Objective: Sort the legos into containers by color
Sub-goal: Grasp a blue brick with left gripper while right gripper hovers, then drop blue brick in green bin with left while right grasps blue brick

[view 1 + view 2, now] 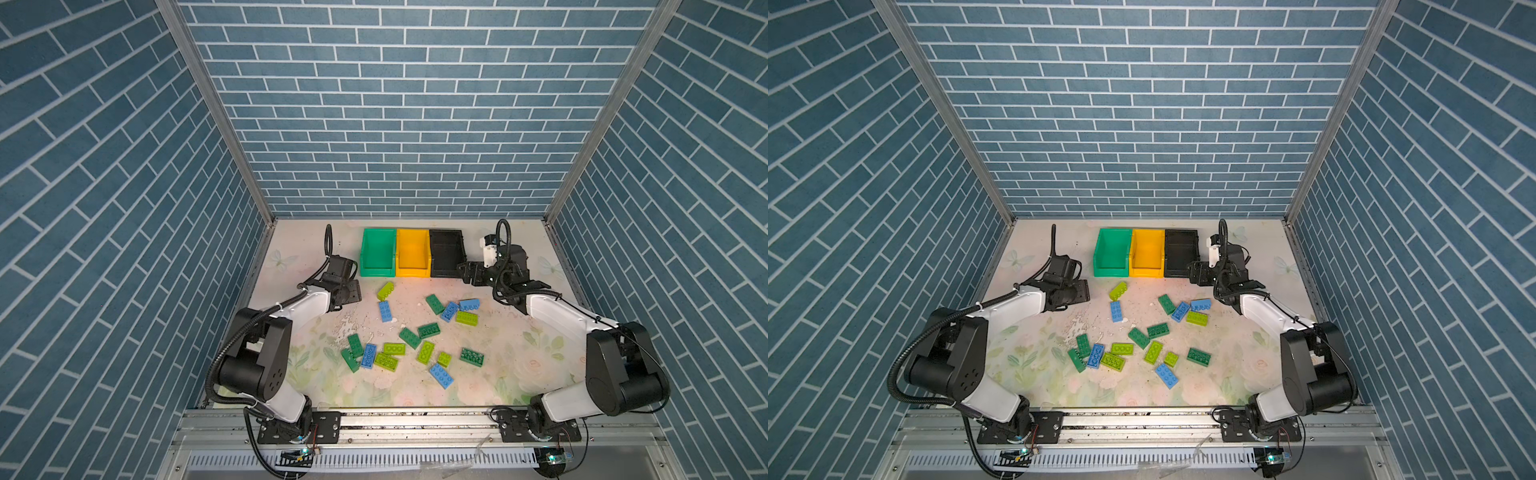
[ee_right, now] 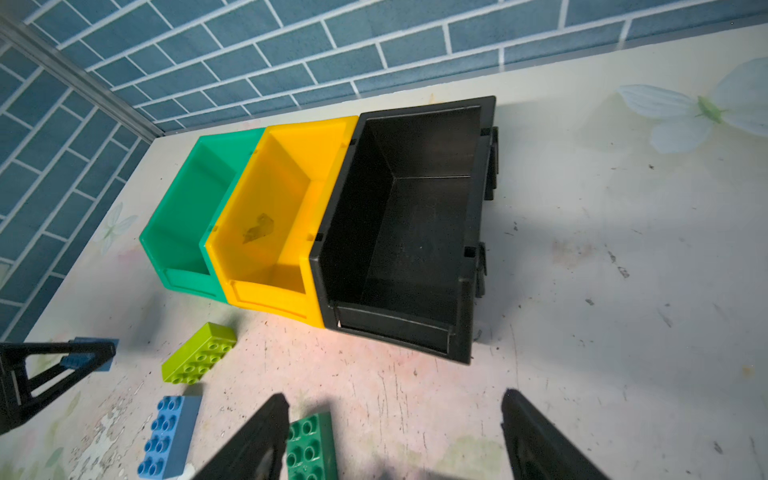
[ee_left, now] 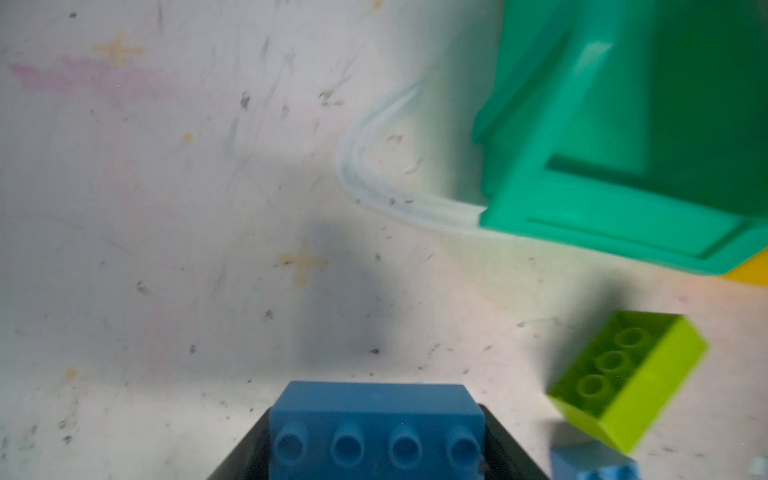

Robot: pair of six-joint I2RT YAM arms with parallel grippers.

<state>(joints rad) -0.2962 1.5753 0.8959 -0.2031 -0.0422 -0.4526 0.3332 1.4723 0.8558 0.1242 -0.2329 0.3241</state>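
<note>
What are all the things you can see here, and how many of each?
green bin: one, green, back row, left end
yellow bin: one, yellow, back row, middle
black bin: one, black, back row, right end
light blue bricks: six, five loose on the table, one held
dark green bricks: six, loose on the table
lime bricks: six, loose on the table
table: one, pale with flowers
walls: three, blue brick pattern, around the table
arms: two, black and white, either side
left tool: black, shut on a light blue brick
right tool: black, open, empty, by the black bin
</note>
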